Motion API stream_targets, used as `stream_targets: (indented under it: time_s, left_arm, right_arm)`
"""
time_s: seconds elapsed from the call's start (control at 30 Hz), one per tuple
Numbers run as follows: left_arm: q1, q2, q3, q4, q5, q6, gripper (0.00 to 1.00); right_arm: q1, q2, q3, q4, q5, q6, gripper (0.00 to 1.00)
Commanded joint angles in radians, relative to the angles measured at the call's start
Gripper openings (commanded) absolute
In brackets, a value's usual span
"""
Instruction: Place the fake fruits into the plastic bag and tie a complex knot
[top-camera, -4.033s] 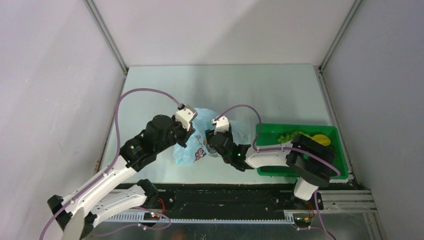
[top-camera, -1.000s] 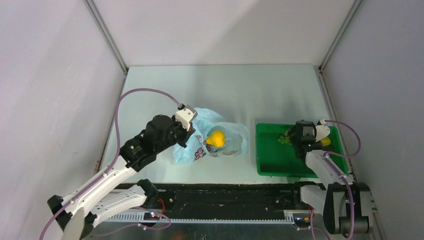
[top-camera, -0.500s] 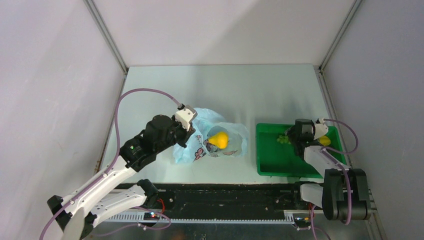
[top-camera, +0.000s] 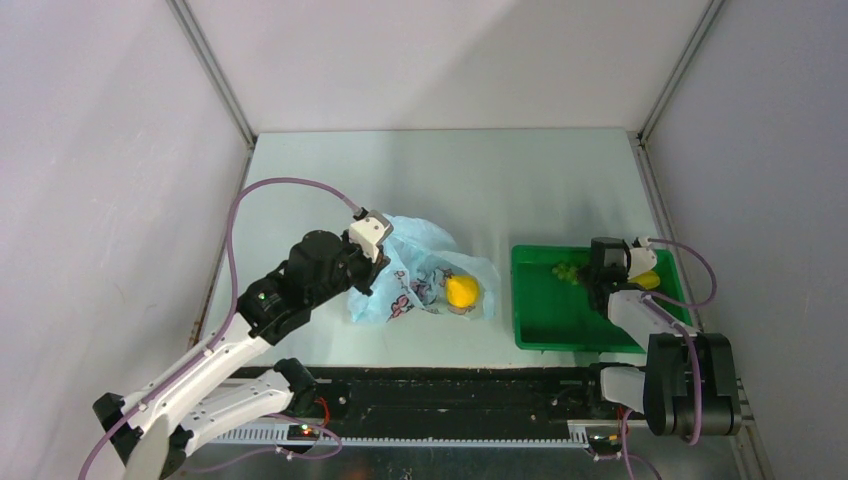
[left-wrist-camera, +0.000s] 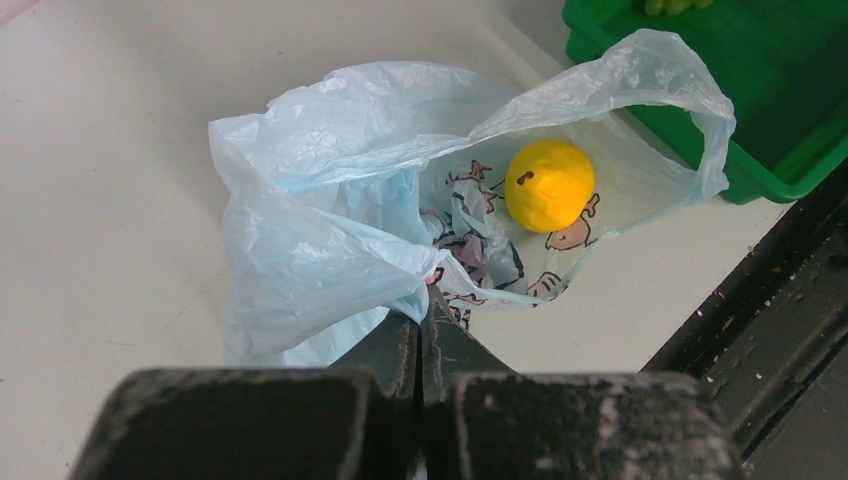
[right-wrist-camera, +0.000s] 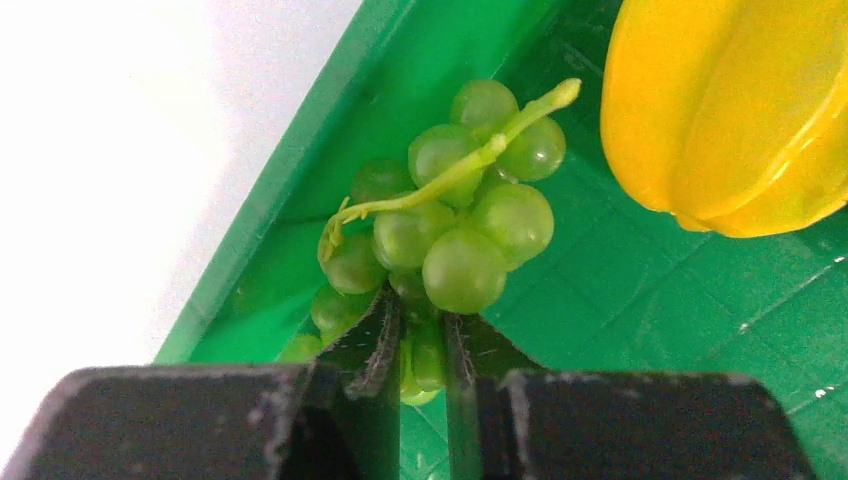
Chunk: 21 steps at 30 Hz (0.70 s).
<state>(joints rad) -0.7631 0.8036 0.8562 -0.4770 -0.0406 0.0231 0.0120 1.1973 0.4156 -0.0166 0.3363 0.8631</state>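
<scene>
While left gripper (left-wrist-camera: 421, 335) pinches bag (left-wrist-camera: 300, 190), right gripper (right-wrist-camera: 420, 335) nips grapes (right-wrist-camera: 462, 232) in tray (right-wrist-camera: 620, 300), ridged yellow fruit (right-wrist-camera: 740, 110) alongside.

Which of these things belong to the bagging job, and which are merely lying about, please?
Job: plastic bag; round yellow fruit inside it; grapes; ribbed yellow fruit beside them.
Just there: green tray holding those two; table.

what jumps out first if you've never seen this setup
The round yellow plastic fruit lying inside the crinkly light-blue plastic bag near the middle, the bag's edge pinched in the left gripper. Then, on the right, the bunch of light-green plastic grapes nipped by the right gripper in the rigid green tray, beside a ridged yellow fruit.
</scene>
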Motion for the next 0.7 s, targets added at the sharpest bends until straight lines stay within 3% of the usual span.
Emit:
stream_targets:
  time_s: [0.0, 0.1, 0.33, 0.67]
  left_arm:
    - [0.005, -0.015, 0.001, 0.024, 0.008, -0.015, 0.0]
    - [0.004, -0.015, 0.001, 0.024, 0.008, -0.016, 0.0]
    - [0.005, -0.014, 0.0, 0.025, 0.007, -0.016, 0.0]
    - [0.006, -0.017, 0.0, 0.026, 0.005, -0.015, 0.0]
  right_arm:
    - [0.0, 0.002, 0.017, 0.006, -0.002, 0.004, 0.1]
    - [0.0, -0.014, 0.013, 0.005, 0.006, 0.002, 0.0]
    - [0.004, -0.119, -0.003, -0.045, 0.026, -0.003, 0.0]
    - [0.063, -0.494, -0.018, -0.202, 0.081, -0.05, 0.0]
